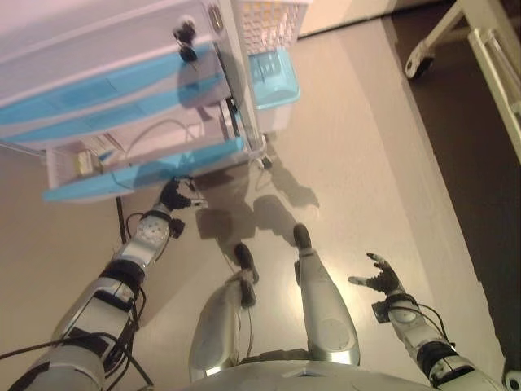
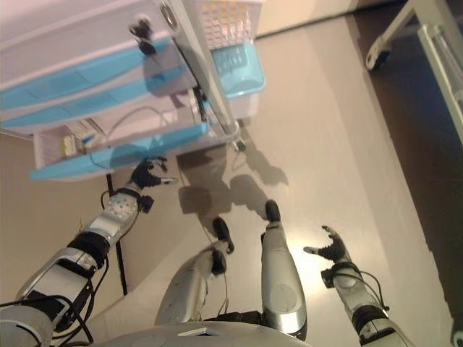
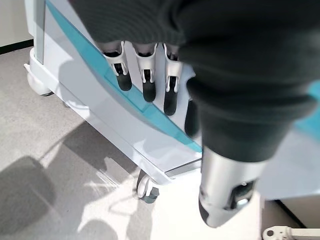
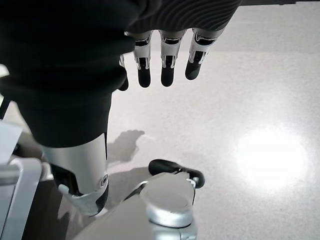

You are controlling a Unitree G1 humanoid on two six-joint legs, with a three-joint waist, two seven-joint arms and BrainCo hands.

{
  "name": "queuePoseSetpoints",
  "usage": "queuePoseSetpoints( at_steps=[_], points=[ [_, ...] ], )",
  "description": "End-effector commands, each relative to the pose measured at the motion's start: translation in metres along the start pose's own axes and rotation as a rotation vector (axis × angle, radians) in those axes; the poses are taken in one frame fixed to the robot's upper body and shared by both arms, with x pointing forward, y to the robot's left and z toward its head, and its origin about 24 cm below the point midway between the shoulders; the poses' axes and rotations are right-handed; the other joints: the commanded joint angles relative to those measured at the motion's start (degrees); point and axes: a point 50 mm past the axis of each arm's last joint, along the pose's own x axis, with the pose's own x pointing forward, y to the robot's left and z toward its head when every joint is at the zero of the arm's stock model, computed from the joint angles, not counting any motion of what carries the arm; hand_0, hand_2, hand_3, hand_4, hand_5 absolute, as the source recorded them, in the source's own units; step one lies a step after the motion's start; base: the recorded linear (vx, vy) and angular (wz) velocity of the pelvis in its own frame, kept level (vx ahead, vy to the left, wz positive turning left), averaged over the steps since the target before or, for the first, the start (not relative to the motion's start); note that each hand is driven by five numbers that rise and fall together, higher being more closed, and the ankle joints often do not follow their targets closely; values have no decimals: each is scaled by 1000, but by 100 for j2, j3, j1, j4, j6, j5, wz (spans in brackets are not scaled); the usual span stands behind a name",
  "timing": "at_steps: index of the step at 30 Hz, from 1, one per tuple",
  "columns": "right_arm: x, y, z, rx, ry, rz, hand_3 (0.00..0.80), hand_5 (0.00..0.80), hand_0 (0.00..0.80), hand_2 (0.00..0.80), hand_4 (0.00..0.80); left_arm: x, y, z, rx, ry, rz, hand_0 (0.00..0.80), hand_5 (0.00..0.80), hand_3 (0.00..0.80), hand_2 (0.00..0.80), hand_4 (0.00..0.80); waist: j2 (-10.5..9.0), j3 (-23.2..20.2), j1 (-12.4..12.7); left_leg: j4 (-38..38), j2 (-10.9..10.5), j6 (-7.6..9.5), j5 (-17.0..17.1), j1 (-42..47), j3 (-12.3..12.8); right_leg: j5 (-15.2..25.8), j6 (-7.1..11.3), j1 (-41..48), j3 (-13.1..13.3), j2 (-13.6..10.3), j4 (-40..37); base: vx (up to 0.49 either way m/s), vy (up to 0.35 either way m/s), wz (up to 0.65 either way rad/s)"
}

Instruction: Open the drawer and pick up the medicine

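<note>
A white cart (image 1: pixel 122 49) with blue drawer fronts stands at the upper left. Its lowest drawer (image 1: pixel 146 173) is pulled out. Inside, near its left end, lies a small yellowish medicine box (image 1: pixel 84 163) beside a white cable. My left hand (image 1: pixel 181 195) is open just below the open drawer's blue front edge, near its right end. In the left wrist view its fingers (image 3: pixel 145 82) are straight and close to the blue front (image 3: pixel 135 107), holding nothing. My right hand (image 1: pixel 378 277) is open and empty over the floor at the lower right.
A white mesh basket (image 1: pixel 273 20) and a blue bin (image 1: pixel 273 77) hang on the cart's right side. A cart caster (image 1: pixel 264 163) is below them. A white bed frame with a wheel (image 1: pixel 419 61) stands at the upper right.
</note>
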Motion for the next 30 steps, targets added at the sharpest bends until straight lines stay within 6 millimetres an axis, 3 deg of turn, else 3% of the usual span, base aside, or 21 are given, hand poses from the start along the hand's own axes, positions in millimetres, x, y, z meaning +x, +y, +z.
queuePoseSetpoints(
  at_steps=[1,5,9,13,18,24,30],
  points=[
    [-13,2,-7,-23,-30,23,0,0,0,0,0,9,60,16,26,-39,299,0,0,0,0,0,-190,-432,-176,979,-87,250,-724,-726,-314,-5,-147,-542,-63,174,188,36,72,-26],
    [-17,14,-7,-60,-56,65,0,0,0,0,0,20,105,48,-34,-102,553,0,0,0,0,0,-270,-404,-222,1334,-110,290,-995,-1088,-467,-127,-127,-846,-12,300,398,93,55,-14],
    [-19,25,-5,-73,-68,94,0,0,0,0,0,25,128,70,-44,-123,683,0,0,0,0,0,-371,-401,-273,1436,-86,308,-1015,-1270,-542,-90,-124,-1014,68,403,445,24,1,-4],
    [-19,26,-4,-76,-74,103,0,0,0,0,0,26,156,85,-30,-93,806,0,0,0,0,0,-461,-445,-362,1471,-65,318,-1046,-1360,-577,-43,-117,-1072,120,478,384,6,-1,-1],
    [-17,26,-3,-80,-75,113,0,0,0,0,0,24,176,88,-26,-32,883,0,0,0,0,0,-533,-460,-428,1627,-16,334,-1152,-1463,-564,-18,-120,-1107,147,512,348,13,-5,-10],
    [-16,31,-1,-77,-80,138,0,0,0,0,0,27,174,85,-48,-10,831,0,0,0,0,0,-564,-455,-429,1627,-13,365,-1189,-1457,-575,-26,-141,-1059,169,573,319,1,-16,-4],
    [-17,39,7,-60,-122,172,0,0,0,0,0,34,143,67,-195,-8,535,0,0,0,0,0,-482,-458,-356,1227,-40,347,-1008,-1186,-527,-84,-138,-796,143,572,217,-11,-60,3]
  ],
)
